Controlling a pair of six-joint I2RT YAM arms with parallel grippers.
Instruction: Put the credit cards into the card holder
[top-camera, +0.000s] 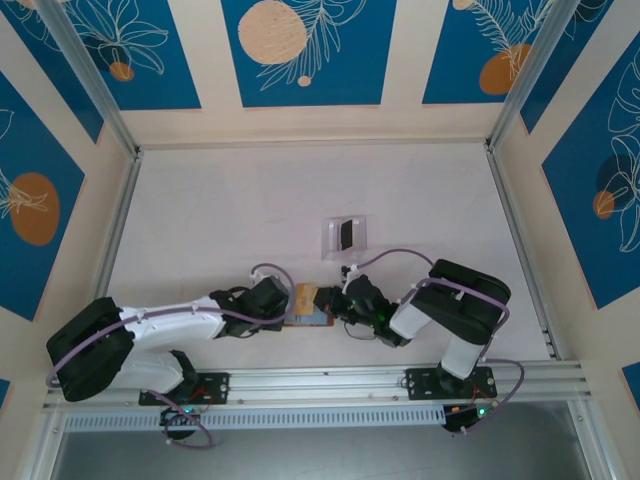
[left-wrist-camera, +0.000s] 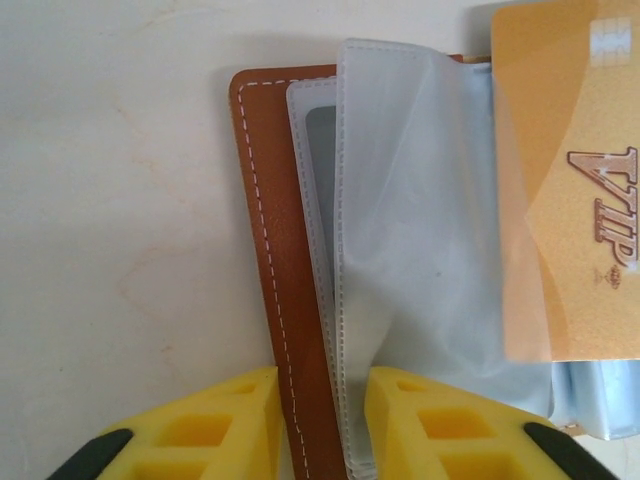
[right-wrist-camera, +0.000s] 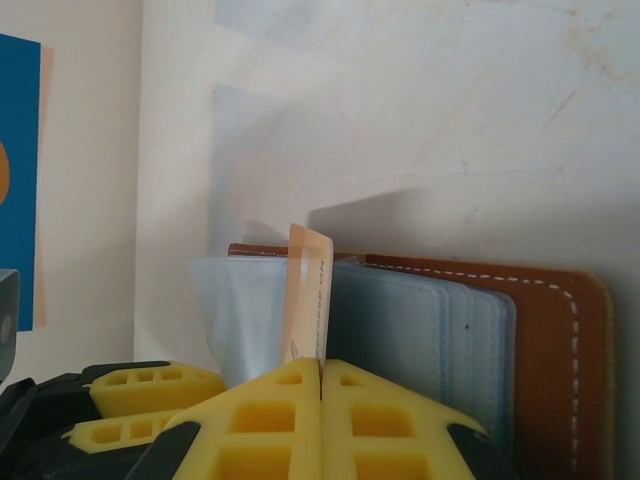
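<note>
The right gripper pinches a gold card (printed "VIP"); left gripper is part open around the card holder's edge.

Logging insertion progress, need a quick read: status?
Left gripper part open around brown leather folding card holder's edge, pockets fanned. Right gripper shut on golden-yellow plastic VIP card, at the pockets, mostly out. No obstruction seen.

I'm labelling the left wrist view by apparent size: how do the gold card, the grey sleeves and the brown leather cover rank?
1. Grey sleeves.
2. Gold card, close behind and cropped by the frame.
3. Brown leather cover, just a narrow strip.
</note>
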